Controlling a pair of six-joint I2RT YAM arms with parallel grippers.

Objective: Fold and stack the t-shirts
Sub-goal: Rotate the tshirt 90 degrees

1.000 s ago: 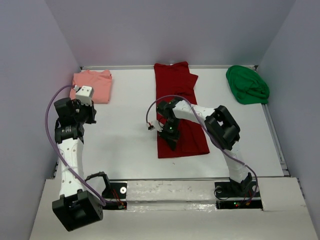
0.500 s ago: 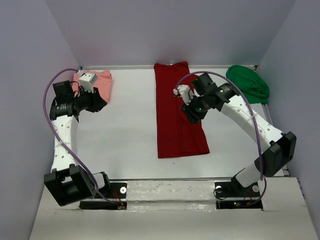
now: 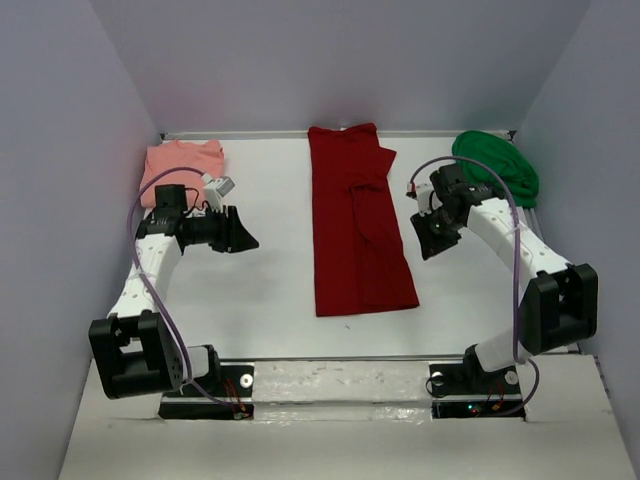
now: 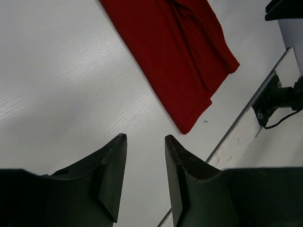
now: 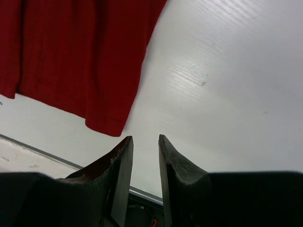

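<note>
Progress is judged partial: pink shirt [image 3: 185, 170] folded far left, red shirt [image 3: 355, 220] half-folded at centre, green shirt [image 3: 495, 168] crumpled far right, nothing stacked; left gripper [image 4: 144, 142] and right gripper [image 5: 146, 142] are seen narrowly parted, empty.

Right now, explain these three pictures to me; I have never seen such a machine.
These are two robot arms bolted to a white table. The wide picture looks down from above and behind them. The other two come from a camera on each wrist; the dark prongs at the bottom are that arm's own fingers. The left gripper and the right gripper stand open and hold nothing. Three shirts lie on the table: a dark red shirt laid out long in the middle, a pink shirt folded far left, a green shirt bunched far right.
</note>
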